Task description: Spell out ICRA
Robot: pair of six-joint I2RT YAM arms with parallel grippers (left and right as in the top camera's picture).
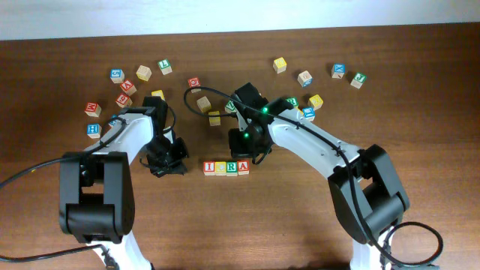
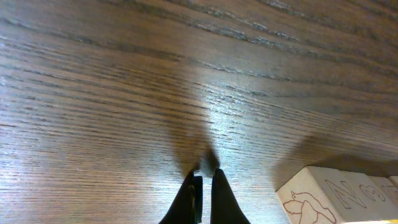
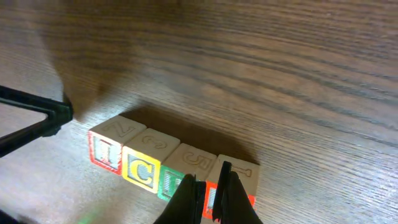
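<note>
Near the front middle of the brown wood-grain surface (image 1: 300, 217) lies one row of four wooden letter blocks (image 1: 226, 167), side faces touching. It reads from one end: a red-lettered I block (image 3: 107, 149), a yellow-faced C block (image 3: 146, 165), a green-edged R block (image 1: 232, 167) and a red-edged A block (image 1: 243, 166). Behind the row, across the far half of the surface, are about twenty loose wooden letter blocks (image 1: 280, 64) in blue, red, green, yellow and plain wood. Nine or so are in a left group, four in the middle and at least seven on the right. A few are partly hidden under the two white arms, so the count is not exact. There are two claws, both clenched on nothing. The left claw (image 2: 204, 182) has its fingertips pressed together low over bare wood, just beside the I end of the row, whose pale end block shows at the lower right corner of the left wrist view. The right claw (image 3: 211, 186), fingers together, hangs close above the row where the R and A blocks meet, covering part of those two faces in its own view. In that view a thin black part juts in from the left edge, near the I block but apart from it.
</note>
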